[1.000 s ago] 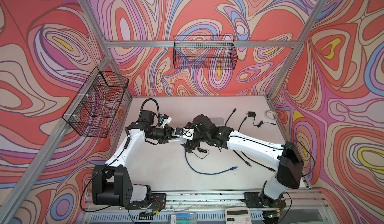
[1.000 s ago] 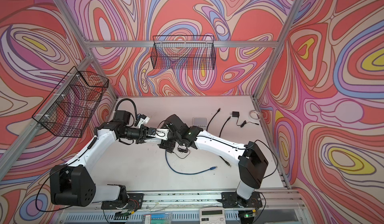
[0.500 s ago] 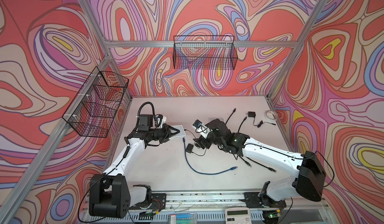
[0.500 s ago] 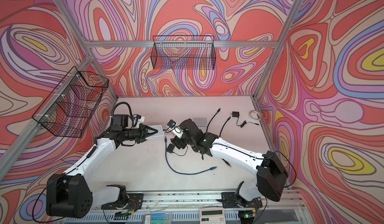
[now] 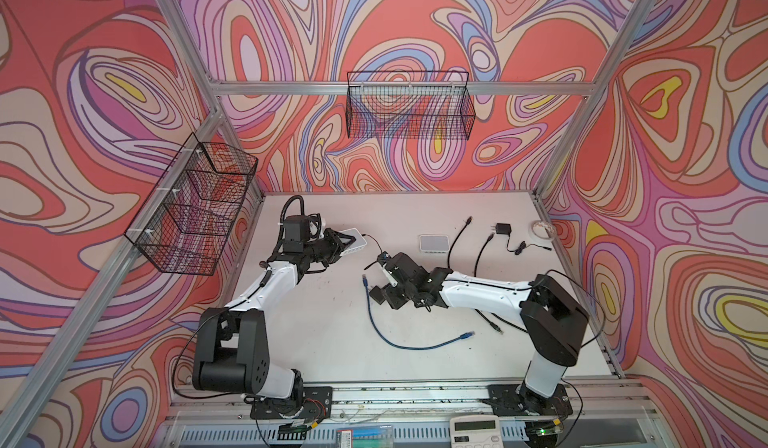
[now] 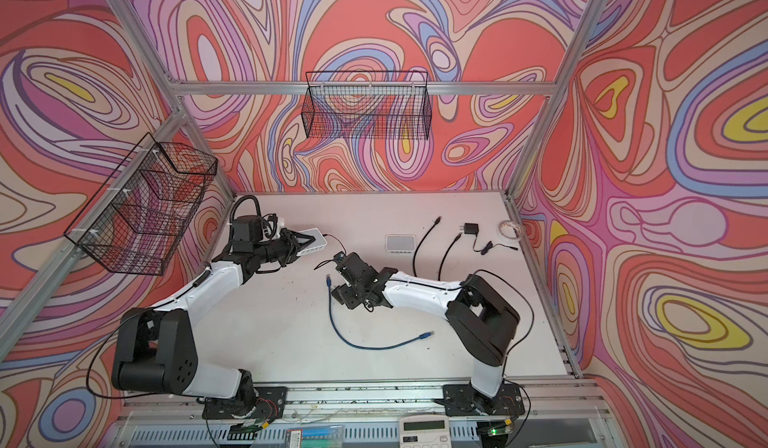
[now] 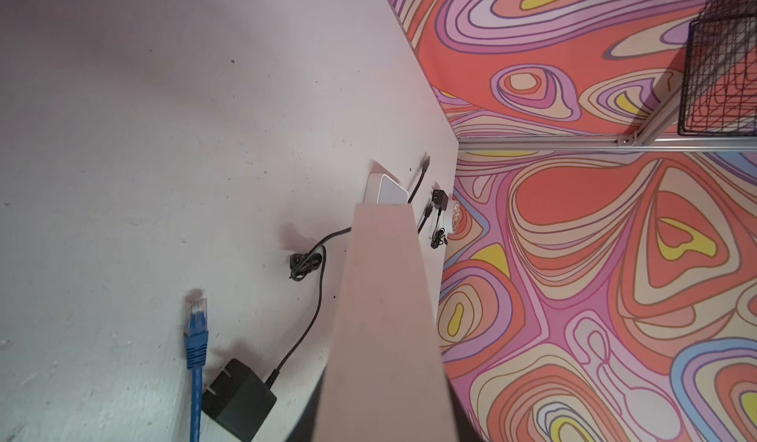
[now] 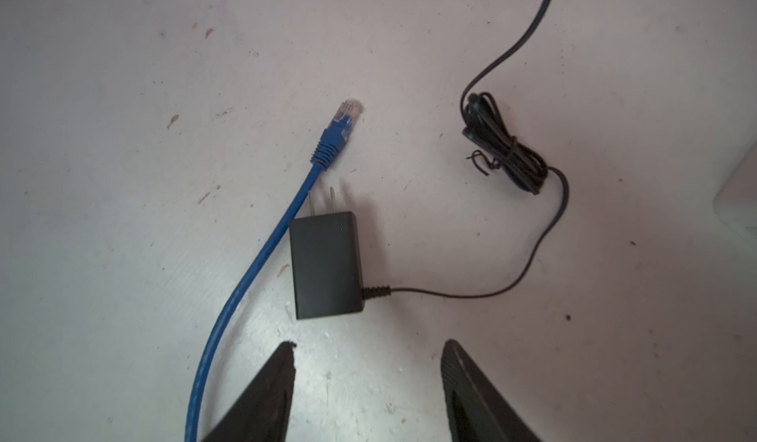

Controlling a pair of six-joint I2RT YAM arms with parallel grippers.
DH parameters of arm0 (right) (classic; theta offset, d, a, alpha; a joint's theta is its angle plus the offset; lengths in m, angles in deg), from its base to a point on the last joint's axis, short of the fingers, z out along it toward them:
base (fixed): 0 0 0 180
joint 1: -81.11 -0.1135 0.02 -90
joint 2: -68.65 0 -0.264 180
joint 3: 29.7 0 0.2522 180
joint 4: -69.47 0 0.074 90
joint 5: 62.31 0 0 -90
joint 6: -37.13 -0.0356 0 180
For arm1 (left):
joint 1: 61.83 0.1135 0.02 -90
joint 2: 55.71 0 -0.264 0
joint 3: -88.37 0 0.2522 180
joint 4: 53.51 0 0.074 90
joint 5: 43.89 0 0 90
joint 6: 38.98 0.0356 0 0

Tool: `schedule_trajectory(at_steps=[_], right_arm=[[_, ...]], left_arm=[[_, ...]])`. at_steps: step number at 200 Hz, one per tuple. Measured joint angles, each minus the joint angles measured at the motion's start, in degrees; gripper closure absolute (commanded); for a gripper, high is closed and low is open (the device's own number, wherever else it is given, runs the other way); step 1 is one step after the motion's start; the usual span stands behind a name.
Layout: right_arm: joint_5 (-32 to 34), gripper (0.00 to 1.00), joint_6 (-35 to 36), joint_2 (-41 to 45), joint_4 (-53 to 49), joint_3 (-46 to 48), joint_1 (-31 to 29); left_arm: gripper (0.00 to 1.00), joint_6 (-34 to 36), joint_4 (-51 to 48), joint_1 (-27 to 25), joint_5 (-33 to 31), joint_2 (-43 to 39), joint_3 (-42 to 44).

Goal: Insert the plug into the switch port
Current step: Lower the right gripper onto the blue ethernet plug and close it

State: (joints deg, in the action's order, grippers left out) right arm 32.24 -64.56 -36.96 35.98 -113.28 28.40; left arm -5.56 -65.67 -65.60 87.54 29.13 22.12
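White plastic network switch (image 5: 357, 242) sits at left of centre in both top views, clamped at one end between the black fingers of the left gripper (image 5: 346, 245), which is closed firmly on it. Toward the middle of the frame the right gripper (image 8: 368, 347) hangs low over the pale tabletop (image 5: 316, 334), jaws parted with nothing between them. The right wrist view shows its dark fingertips (image 8: 282, 364) apart and a black rectangular power adapter (image 8: 325, 264) lying flat just ahead of them, prongs pointing away. A thin black cord (image 8: 446, 295) leads from the adapter through a small tied bundle (image 8: 502, 153) toward the switch; whether it is seated there I cannot tell. The blue Ethernet cable (image 8: 248, 278) lies loose on the table, running close along the adapter's side. Its clear-tipped plug (image 8: 343, 124) rests just beyond the prongs, well apart from the switch and held by neither gripper. The cable curves toward lower centre and ends in a second blue plug (image 5: 468, 335). Another white switch (image 5: 434, 243) lies farther right.
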Motion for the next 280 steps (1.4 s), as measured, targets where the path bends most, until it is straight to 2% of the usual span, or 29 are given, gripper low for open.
schedule_trajectory(at_steps=[40,97,137,186,237,280], right_arm=[[0.33,0.43,-1.44,-4.68,-1.84,-5.99,-0.52],[0.26,0.49,-1.46,-11.47,-2.78,-14.95,-0.70],[-1.05,0.50,-1.75,-15.32,-4.55,-19.85,-1.11],[-2.49,0.50,-3.28,-16.22,-5.53,-20.15,-1.38],[-4.15,0.50,-4.94,-15.87,-3.48,-14.75,-1.38],[-5.03,0.48,-5.99,-14.99,-3.52,-14.36,-1.38]], left_arm=[[1.00,-0.11,1.99,0.00,-2.51,3.39,-2.51],[1.00,1.51,2.05,0.70,-6.25,3.52,-3.08],[1.00,1.97,1.90,2.60,-8.83,3.52,-3.08],[1.00,3.10,0.13,3.06,-10.97,3.41,-3.17],[1.00,3.45,-1.03,3.06,-11.17,2.49,-3.26],[1.00,3.48,-1.97,3.06,-11.50,0.48,-3.26]])
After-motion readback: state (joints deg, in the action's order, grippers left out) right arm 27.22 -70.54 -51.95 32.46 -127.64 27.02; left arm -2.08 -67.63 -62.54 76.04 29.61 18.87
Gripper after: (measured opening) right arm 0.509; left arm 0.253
